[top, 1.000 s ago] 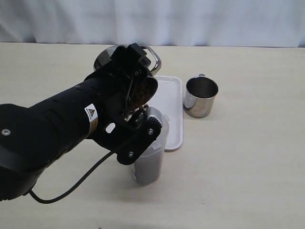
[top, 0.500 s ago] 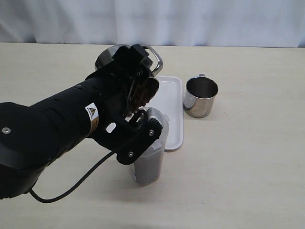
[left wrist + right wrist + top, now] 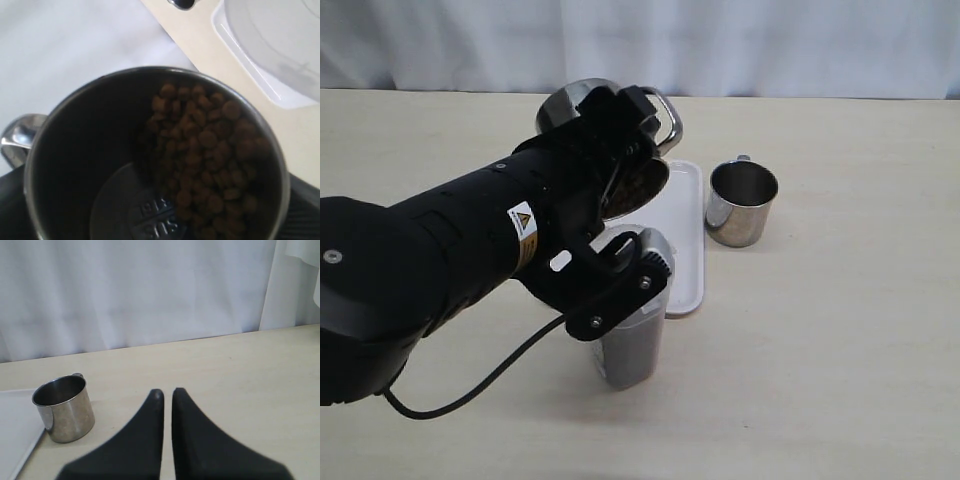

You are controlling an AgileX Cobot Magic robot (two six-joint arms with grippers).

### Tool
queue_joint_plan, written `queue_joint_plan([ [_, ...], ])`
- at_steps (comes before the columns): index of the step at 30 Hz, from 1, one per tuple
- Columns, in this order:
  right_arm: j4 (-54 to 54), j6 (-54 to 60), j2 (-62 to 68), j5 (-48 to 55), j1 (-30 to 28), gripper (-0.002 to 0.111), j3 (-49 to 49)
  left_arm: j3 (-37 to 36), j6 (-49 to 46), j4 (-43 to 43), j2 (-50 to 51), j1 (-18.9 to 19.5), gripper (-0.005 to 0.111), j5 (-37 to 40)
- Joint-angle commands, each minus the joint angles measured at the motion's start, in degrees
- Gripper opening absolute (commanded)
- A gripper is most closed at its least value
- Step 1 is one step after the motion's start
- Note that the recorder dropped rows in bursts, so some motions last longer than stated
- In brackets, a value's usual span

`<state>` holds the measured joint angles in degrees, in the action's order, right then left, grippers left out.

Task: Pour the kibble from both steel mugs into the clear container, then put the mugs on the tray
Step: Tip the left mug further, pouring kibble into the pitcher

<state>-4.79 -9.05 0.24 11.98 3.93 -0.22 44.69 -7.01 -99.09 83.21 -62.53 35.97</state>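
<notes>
My left gripper [image 3: 620, 150] is shut on a steel mug [image 3: 565, 105], held tilted above the clear container [image 3: 635, 345], mouth turned toward the tray. Kibble [image 3: 638, 185] shows at the mug's mouth. In the left wrist view the kibble [image 3: 205, 150] lies heaped against one side of the mug's dark inside [image 3: 85, 155], leaving part of the stamped bottom bare. No kibble shows in the container's lower part. The second steel mug [image 3: 741, 204] stands upright to the right of the white tray [image 3: 682, 215]. My right gripper [image 3: 167, 392] is shut on nothing, well away from that mug [image 3: 65, 410].
The left arm's black body covers the left half of the table and hides the container's left side. A white curtain [image 3: 770, 45] hangs behind the far table edge. A black cable [image 3: 480, 385] hangs in a loop from the arm.
The left gripper has moved up and to the right with the mug, so its mouth now stands higher above the container's rim. The second mug and the tray have not moved.
</notes>
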Motion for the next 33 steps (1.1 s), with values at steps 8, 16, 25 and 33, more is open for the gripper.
queue_joint_plan([
  [8,-0.33,-0.05,-0.24,0.1,0.23,0.005,0.22,0.43,-9.47,-0.86,-0.23,-0.19,0.0,2.42],
  [16,-0.33,-0.05,-0.24,0.1,0.23,0.005,0.22,0.43,-11.09,-0.86,-0.23,-0.19,0.0,3.27],
  [25,-0.33,-0.05,-0.24,0.1,0.23,0.005,0.22,0.43,-12.85,-0.86,-0.23,-0.19,0.0,3.14],
  [33,-0.33,-0.05,-0.24,0.1,0.23,0.005,0.22,0.79,-14.11,-0.86,-0.23,-0.71,0.0,3.01],
])
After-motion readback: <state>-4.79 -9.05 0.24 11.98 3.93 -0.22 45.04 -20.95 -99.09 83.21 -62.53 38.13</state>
